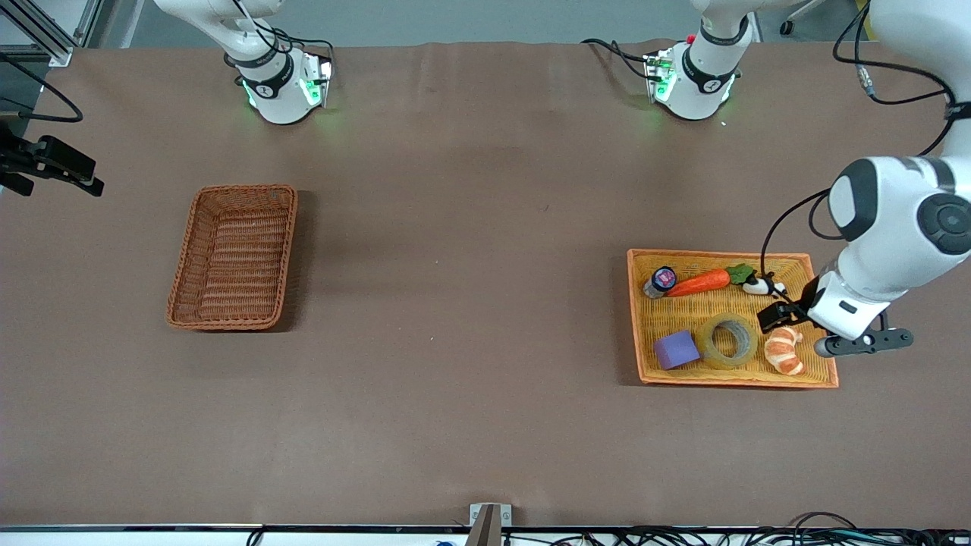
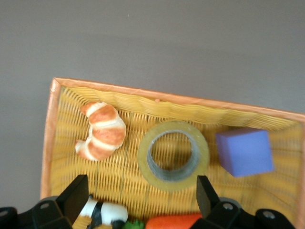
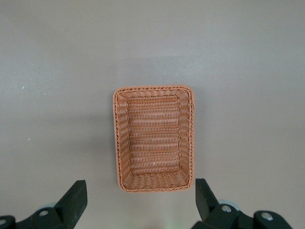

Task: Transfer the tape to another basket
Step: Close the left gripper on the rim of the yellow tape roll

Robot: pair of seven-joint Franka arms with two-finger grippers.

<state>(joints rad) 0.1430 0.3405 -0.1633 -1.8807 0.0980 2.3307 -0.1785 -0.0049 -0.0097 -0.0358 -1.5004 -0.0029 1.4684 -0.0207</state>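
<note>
The tape (image 1: 709, 345), a yellowish ring with a grey core, lies flat in the shallow orange-yellow tray (image 1: 796, 262) at the left arm's end of the table. My left gripper (image 1: 777, 315) hovers open and empty over the tray, above the spot between a panda toy and a croissant, beside the tape. In the left wrist view the tape (image 2: 174, 183) lies just ahead of the open left gripper (image 2: 141, 188). The reddish-brown basket (image 1: 231, 258) stands empty at the right arm's end. My right gripper (image 3: 140, 191) is open and empty high over the table near the basket (image 3: 153, 138).
The tray also holds a croissant (image 1: 784, 350), a purple block (image 1: 676, 349), a toy carrot (image 1: 702, 282), a panda toy (image 1: 762, 286) and a small purple-capped jar (image 1: 661, 280). Brown table cloth lies between the tray and the basket.
</note>
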